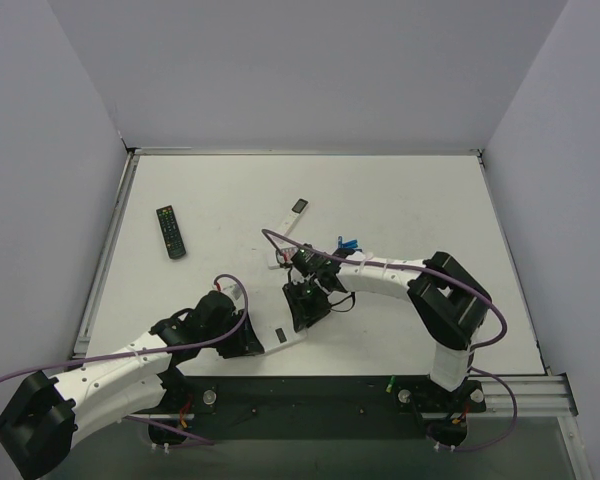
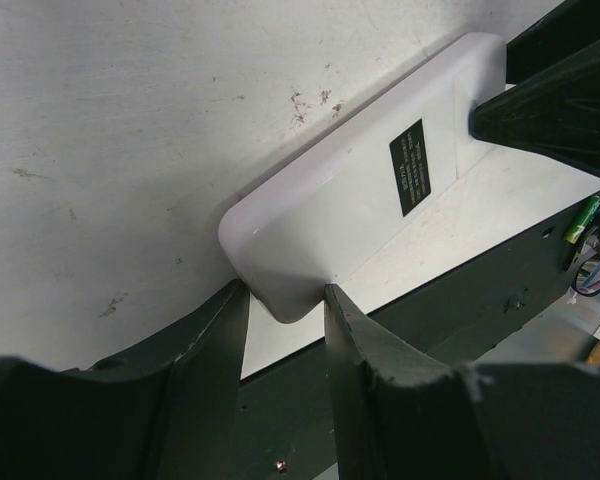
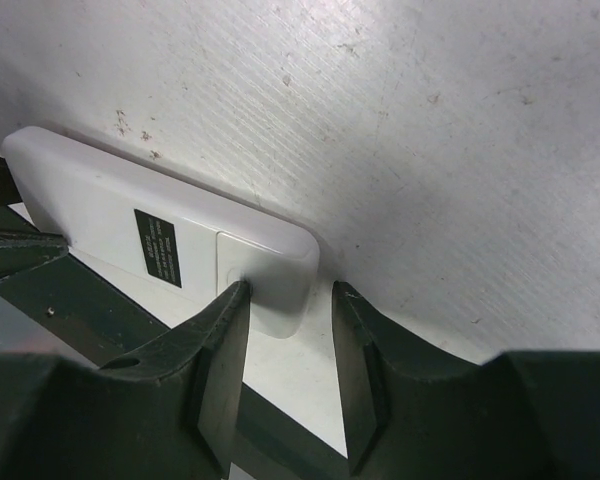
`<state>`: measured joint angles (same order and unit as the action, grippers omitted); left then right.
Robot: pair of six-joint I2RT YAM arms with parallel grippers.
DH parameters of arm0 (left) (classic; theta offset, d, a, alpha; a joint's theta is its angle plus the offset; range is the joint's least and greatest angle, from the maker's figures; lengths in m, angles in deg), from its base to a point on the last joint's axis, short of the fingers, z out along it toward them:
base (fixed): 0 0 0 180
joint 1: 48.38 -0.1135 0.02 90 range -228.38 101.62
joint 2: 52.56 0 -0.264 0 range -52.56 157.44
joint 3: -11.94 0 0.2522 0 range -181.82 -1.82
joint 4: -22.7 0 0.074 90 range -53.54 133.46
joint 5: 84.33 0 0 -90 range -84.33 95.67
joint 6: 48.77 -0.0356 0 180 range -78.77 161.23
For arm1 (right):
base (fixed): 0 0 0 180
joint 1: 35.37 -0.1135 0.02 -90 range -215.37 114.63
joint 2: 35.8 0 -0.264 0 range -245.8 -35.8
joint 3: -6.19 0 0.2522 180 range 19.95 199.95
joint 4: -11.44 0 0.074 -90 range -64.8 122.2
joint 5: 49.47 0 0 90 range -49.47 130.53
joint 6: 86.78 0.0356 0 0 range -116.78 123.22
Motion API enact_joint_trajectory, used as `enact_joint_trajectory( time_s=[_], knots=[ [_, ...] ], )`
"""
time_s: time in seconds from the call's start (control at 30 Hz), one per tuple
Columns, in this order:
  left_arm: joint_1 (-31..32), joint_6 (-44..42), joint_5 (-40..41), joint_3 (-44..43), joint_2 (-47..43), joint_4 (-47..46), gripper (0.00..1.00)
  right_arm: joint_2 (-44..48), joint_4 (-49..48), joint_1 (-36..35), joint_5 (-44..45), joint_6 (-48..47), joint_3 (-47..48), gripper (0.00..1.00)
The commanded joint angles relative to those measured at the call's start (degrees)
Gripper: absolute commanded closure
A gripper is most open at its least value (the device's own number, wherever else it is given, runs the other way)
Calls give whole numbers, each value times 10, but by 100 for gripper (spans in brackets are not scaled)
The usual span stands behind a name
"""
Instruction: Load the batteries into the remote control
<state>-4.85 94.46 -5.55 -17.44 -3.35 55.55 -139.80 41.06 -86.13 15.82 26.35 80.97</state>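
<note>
Left tool (image 2: 283, 292) is clamped on one end of the remote control (image 2: 360, 190), which lies back-up at the near edge of the tabletop (image 1: 410, 200). Right tool (image 3: 291, 290) straddles the other end, slack: one finger touches, the other stands off. Bare tabletop spreads beyond. Three remotes in all, counting a black remote (image 1: 171, 231) and a slim white remote (image 1: 291, 215). Blue batteries (image 1: 345, 243) lie beside the right arm, too small to count.

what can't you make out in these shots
- remote control button face: turned down onto the table, both wrist views.
- inside its battery bay: the cover hides it, right wrist view.
- label text: too small to read, wrist views.
- blue batteries: too tiny to count, top view.
</note>
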Motion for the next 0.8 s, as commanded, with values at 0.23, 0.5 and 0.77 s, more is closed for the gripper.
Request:
enact_joint_trajectory(
  time_s=[0.23, 0.5, 0.77],
  knots=[
    [3, 1, 1, -13, 0, -66, 55, -30, 101, -49, 147, -10, 6, 83],
    [4, 0, 4, -13, 0, -75, 55, -61, 109, -65, 100, -25, 32, 92],
    [4, -6, 2, -20, 29, -110, 55, -88, 98, -71, -9, -54, 58, 92]
  ],
)
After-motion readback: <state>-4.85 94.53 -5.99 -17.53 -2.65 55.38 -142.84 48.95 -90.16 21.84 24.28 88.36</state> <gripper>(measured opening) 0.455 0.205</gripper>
